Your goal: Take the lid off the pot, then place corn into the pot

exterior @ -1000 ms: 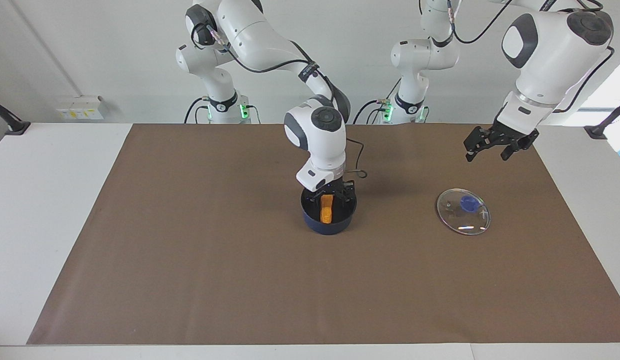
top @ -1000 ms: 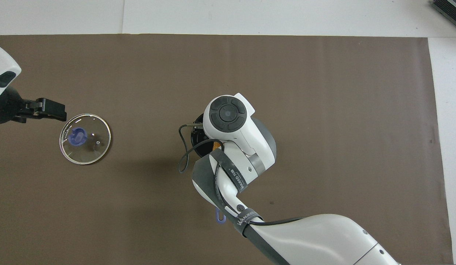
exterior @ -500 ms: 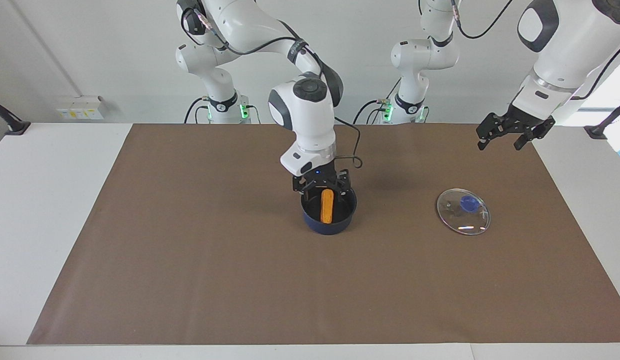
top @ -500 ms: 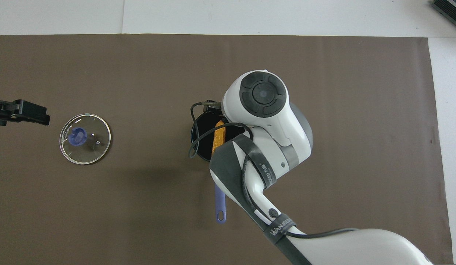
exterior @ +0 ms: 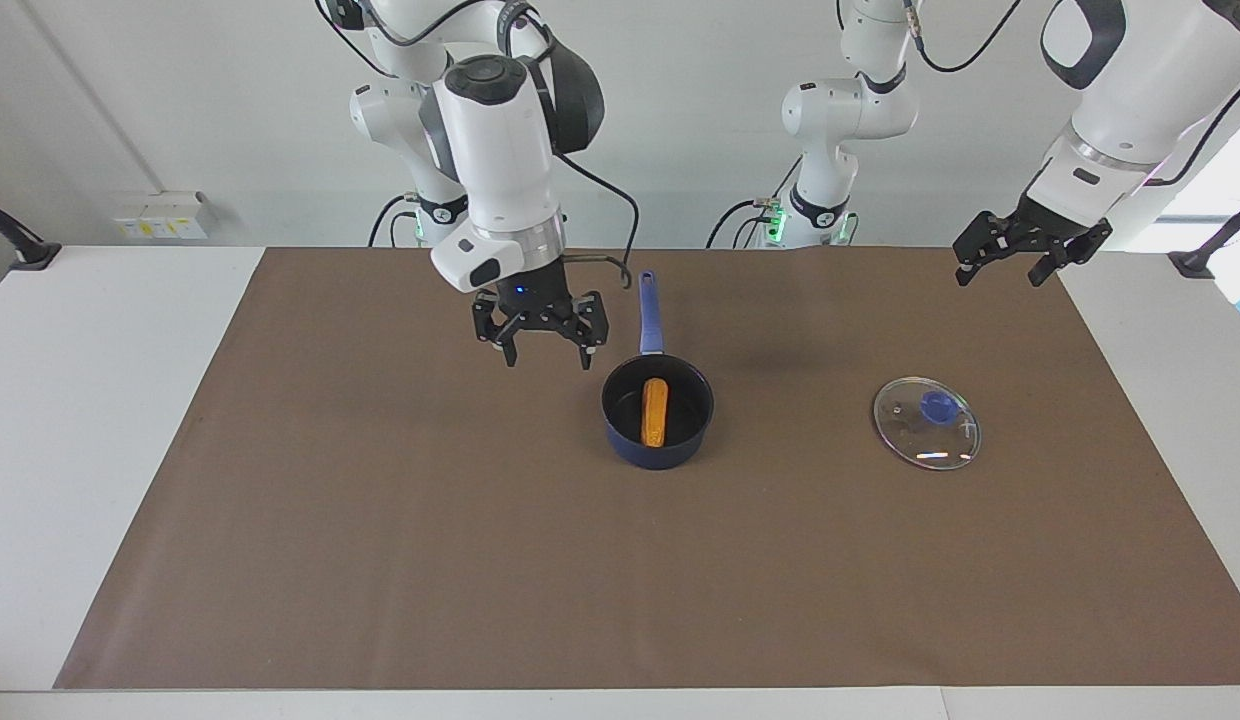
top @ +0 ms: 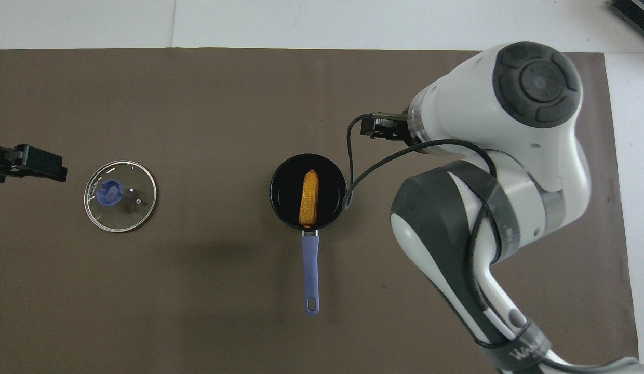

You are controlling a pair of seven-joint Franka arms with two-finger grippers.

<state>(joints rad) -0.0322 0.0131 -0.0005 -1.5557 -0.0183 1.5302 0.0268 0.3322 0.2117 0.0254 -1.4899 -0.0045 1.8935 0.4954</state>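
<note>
The dark blue pot (exterior: 660, 455) stands mid-mat with its lid off, its long handle (exterior: 648, 312) pointing toward the robots. The orange-yellow corn (exterior: 655, 412) lies inside it, also in the overhead view (top: 308, 198). The glass lid (exterior: 927, 422) with its blue knob lies flat on the mat toward the left arm's end. My right gripper (exterior: 546, 355) is open and empty, up over the mat beside the pot, toward the right arm's end. My left gripper (exterior: 998, 275) is open and empty, raised over the mat's edge near the lid.
A brown mat (exterior: 380, 560) covers most of the white table (exterior: 80, 450). In the overhead view the right arm's wrist (top: 498, 135) hides part of its own gripper and part of the mat. A black cable (top: 353, 171) loops from the wrist beside the pot.
My right gripper let go of the corn in the pot, rose out and moved toward the right arm's end. My left gripper lifted and drew away from the lid.
</note>
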